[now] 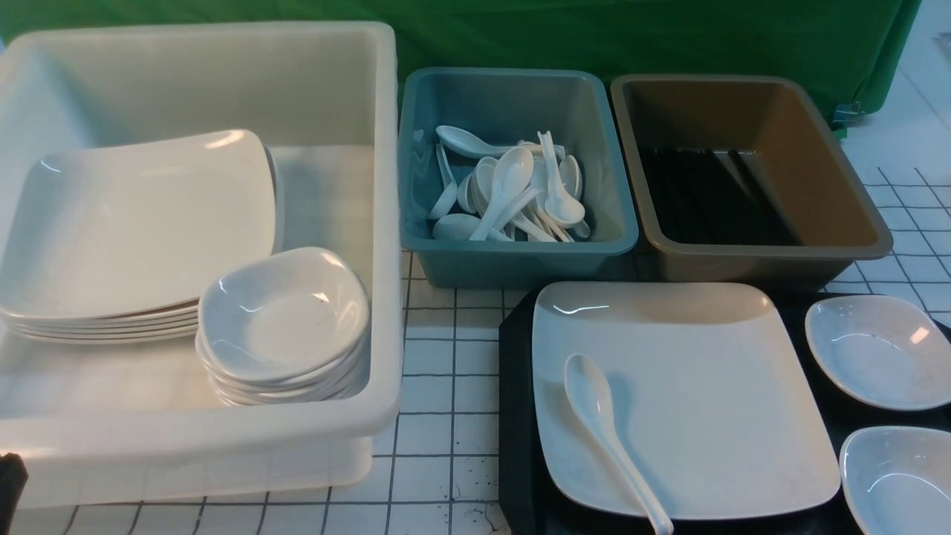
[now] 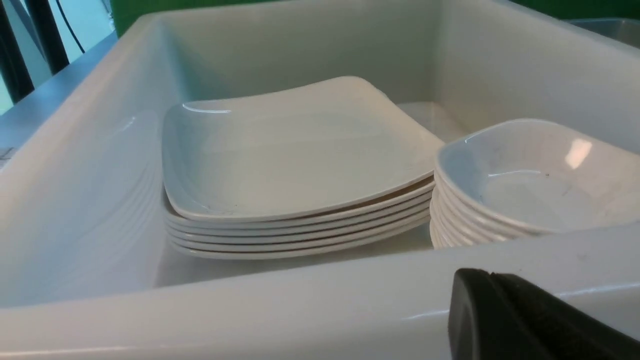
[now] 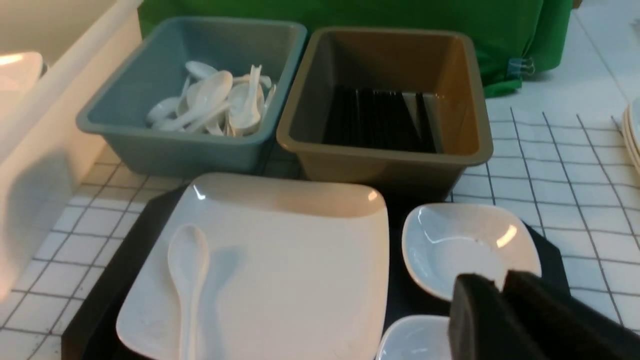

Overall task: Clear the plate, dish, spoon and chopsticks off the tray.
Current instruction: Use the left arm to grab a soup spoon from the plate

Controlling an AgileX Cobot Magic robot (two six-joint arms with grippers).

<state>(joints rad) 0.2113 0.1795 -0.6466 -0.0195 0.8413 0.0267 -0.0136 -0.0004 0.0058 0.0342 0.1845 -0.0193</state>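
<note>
The right gripper [image 3: 500,282] is seen above the near right part of the tray [image 1: 514,446]. Its fingers are parted by a narrow slit and nothing is held between them. The left gripper [image 2: 492,274] is found well to the left of the tray, just outside the near wall of a white bin [image 1: 386,223]. Its fingers are pressed together on nothing.

The tray is set on a tiled table [image 1: 446,371], and most of it is covered. The plate [image 1: 691,394] is laid flat on the tray's left and middle part. The spoon [image 1: 613,446] is laid on the plate bowl-up. Its bowl is turned toward the tray's far side, and its handle is run toward the tray's near edge. Two small dishes are placed on the tray's right part, beside the plate. The nearer dish [image 1: 899,479] is cut off by the picture's edge. The farther dish [image 1: 880,353] is partly seen in the right wrist view, just beyond the right gripper's fingers.

To the left of the tray, across a strip of table, the white bin is filled with a stack of plates [image 1: 141,223] and a stack of small dishes [image 1: 282,312].

Beyond the tray's far edge two tubs are set side by side. A heap of white spoons [image 1: 513,193] is held in the teal tub [image 1: 520,256], past the tray's far left corner. Black chopsticks [image 1: 706,197] are laid flat on the floor of the brown tub [image 1: 758,260], directly past the tray's far edge. Their ends cannot be made out.

Farthest from the tray, a green cloth [image 1: 594,37] is hung behind both tubs.
</note>
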